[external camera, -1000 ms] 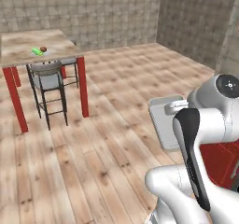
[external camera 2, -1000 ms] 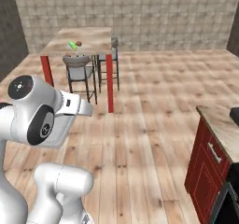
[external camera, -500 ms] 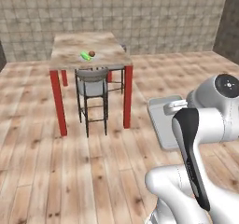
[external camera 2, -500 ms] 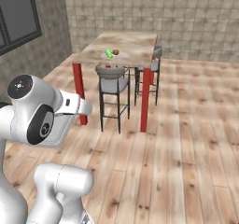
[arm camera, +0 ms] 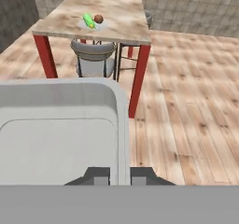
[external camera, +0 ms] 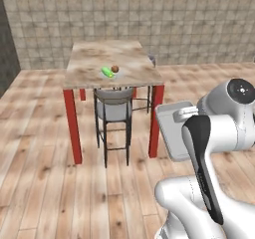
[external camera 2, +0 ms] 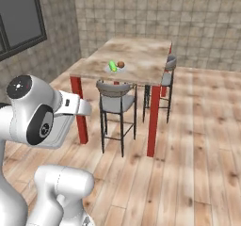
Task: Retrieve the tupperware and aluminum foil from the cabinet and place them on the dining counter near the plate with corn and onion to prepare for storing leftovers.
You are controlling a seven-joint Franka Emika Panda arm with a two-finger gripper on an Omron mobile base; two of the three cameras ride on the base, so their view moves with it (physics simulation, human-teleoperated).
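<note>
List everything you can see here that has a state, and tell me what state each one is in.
Gripper: shut on the container's rim.
Container: held off the floor, empty inside.
Plate: on the table, carrying the corn and onion.
Corn: lying on the plate.
Onion: resting on the plate beside the corn.
Table: standing on red legs.
Stool: tucked under the table's near edge.

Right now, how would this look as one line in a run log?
pincer: shut on tupperware rim | dining counter: ahead | plate: corn, onion on it
</note>
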